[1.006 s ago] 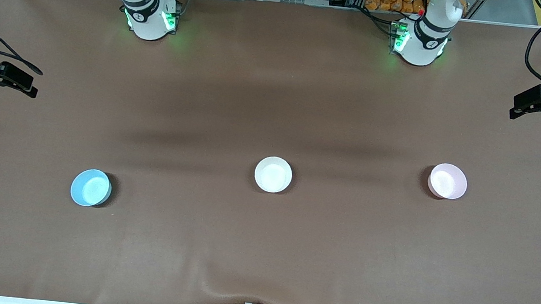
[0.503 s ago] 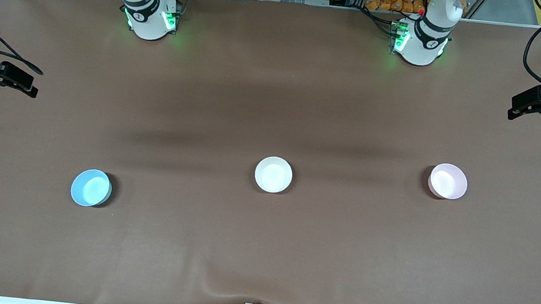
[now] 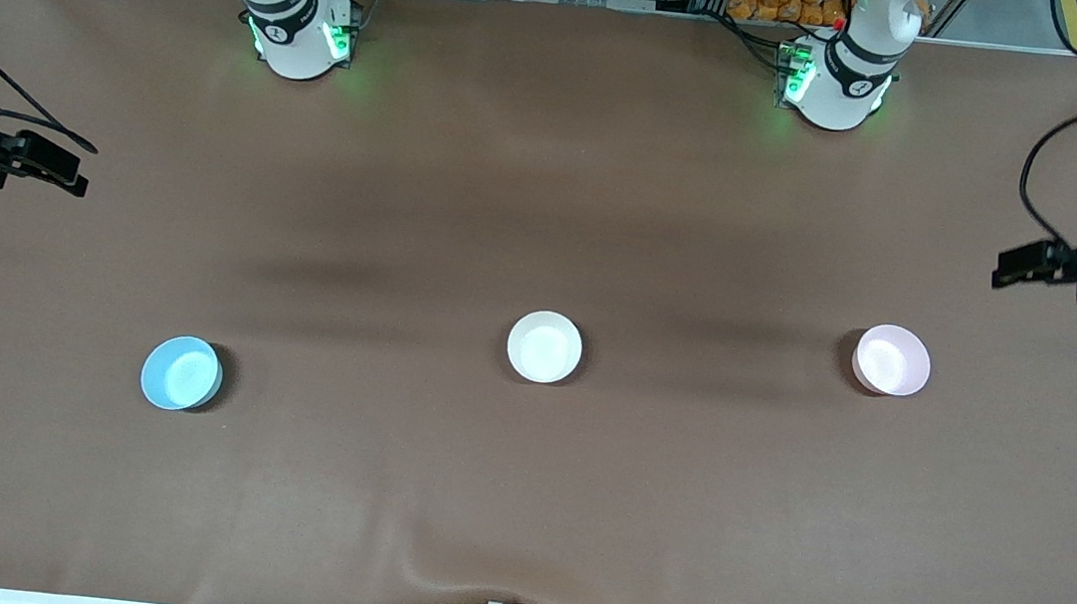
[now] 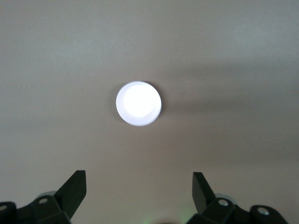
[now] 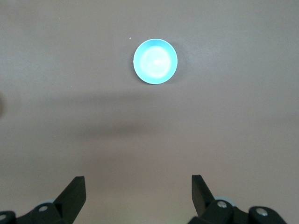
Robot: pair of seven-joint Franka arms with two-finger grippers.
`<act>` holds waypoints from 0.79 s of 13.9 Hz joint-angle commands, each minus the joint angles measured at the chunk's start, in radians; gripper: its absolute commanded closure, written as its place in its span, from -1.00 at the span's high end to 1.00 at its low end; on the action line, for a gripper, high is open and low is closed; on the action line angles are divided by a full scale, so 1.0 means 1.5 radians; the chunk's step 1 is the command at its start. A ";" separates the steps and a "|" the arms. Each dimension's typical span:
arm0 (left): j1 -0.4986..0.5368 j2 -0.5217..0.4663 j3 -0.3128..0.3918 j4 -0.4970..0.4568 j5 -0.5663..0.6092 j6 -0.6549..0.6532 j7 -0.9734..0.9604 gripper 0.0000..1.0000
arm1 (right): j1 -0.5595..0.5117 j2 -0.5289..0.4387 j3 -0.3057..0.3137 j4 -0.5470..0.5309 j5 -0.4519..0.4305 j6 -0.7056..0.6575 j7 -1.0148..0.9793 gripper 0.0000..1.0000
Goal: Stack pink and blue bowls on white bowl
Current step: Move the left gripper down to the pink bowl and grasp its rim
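our left gripper (image 3: 1002, 268) has dropped toward the pink bowl (image 3: 892, 360), jaws wide; right gripper (image 3: 76, 180) open too; white bowl (image 3: 545, 347) upright.

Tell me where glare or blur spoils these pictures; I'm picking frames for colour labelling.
Left wrist view: the pink bowl is blown out to near white, its colour lost. Right wrist view: the blue bowl shows a bright centre but keeps its hue. Front view: the left arm's end is motion-blurred; soft shadow bands cross the table; the white bowl reads cleanly.
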 commanded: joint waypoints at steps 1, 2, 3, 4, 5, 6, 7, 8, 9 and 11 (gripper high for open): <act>0.008 -0.013 -0.003 -0.091 0.011 0.083 0.016 1.00 | -0.006 0.002 0.005 -0.003 -0.006 -0.001 0.006 1.00; 0.008 -0.012 -0.002 -0.123 0.020 0.119 0.016 1.00 | -0.006 0.003 0.005 -0.005 -0.006 -0.001 0.006 1.00; 0.012 -0.012 -0.002 -0.157 0.027 0.163 0.016 1.00 | -0.006 0.002 0.005 -0.009 -0.006 0.000 0.006 1.00; 0.023 -0.009 -0.003 -0.195 0.029 0.211 0.016 1.00 | -0.006 0.003 0.005 -0.010 -0.006 0.000 0.006 1.00; 0.030 0.000 -0.003 -0.225 0.030 0.251 0.017 1.00 | -0.006 0.003 0.005 -0.014 -0.006 0.006 0.006 1.00; 0.030 0.008 -0.003 -0.245 0.030 0.277 0.017 1.00 | -0.005 0.003 0.005 -0.017 -0.006 0.010 0.006 1.00; 0.032 0.018 -0.003 -0.259 0.030 0.298 0.018 1.00 | -0.005 0.003 0.006 -0.017 -0.006 0.011 0.006 1.00; 0.042 0.029 -0.003 -0.271 0.031 0.328 0.020 1.00 | -0.005 0.003 0.005 -0.018 -0.006 0.011 0.006 1.00; 0.052 0.047 -0.003 -0.284 0.032 0.364 0.039 1.00 | -0.005 0.003 0.005 -0.018 -0.006 0.011 0.006 1.00; 0.067 0.080 -0.003 -0.313 0.031 0.440 0.065 1.00 | -0.005 0.003 0.005 -0.019 -0.006 0.011 0.006 1.00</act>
